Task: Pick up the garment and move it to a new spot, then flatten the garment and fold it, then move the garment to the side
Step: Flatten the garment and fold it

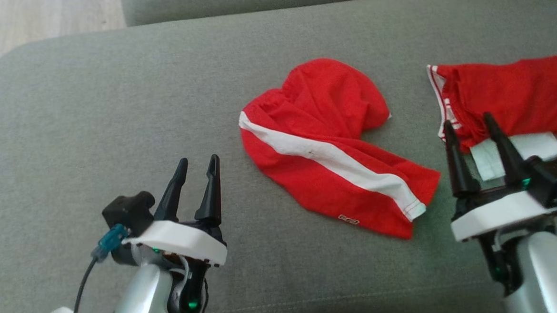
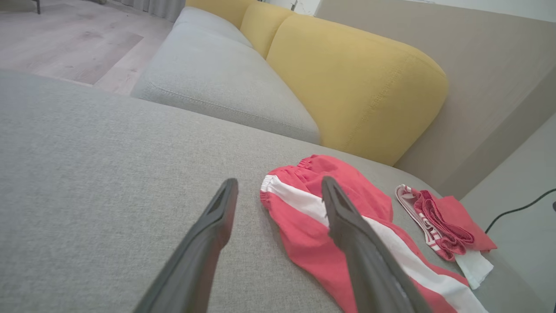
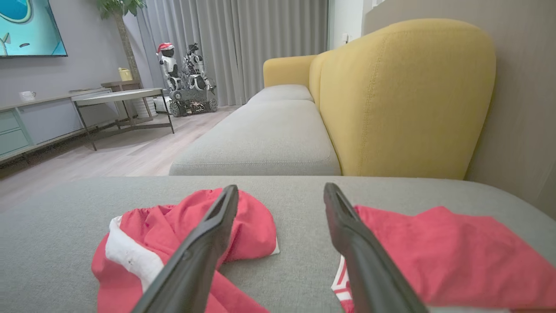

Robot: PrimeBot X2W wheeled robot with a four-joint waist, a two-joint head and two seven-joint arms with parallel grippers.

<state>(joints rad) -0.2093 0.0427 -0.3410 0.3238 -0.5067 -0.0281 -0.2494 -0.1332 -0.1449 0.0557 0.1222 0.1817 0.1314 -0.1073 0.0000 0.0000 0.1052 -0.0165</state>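
Two red garments lie on the grey cushion [image 1: 114, 112] in front of me. The striped garment [image 1: 335, 153], red with one broad white band, is crumpled mid-cushion, between my two grippers and touching neither. There is a small white outline logo [image 1: 348, 219] near its lower hem, too small to read. The second red garment [image 1: 509, 96] sits well off to my right, with a red-and-white striped waistband at its left edge; any lettering there I can't make out. A white patch [image 1: 542, 146] pokes out from under its near edge, no legible print. Left gripper [image 1: 198, 159]: fingers spread, nothing between them, over bare cushion left of the striped garment. Right gripper [image 1: 467, 120]: fingers spread wide, empty, tips over the near-left corner of the second red garment; whether they touch it I can't tell. Yellow backrest [image 2: 356, 78] behind.
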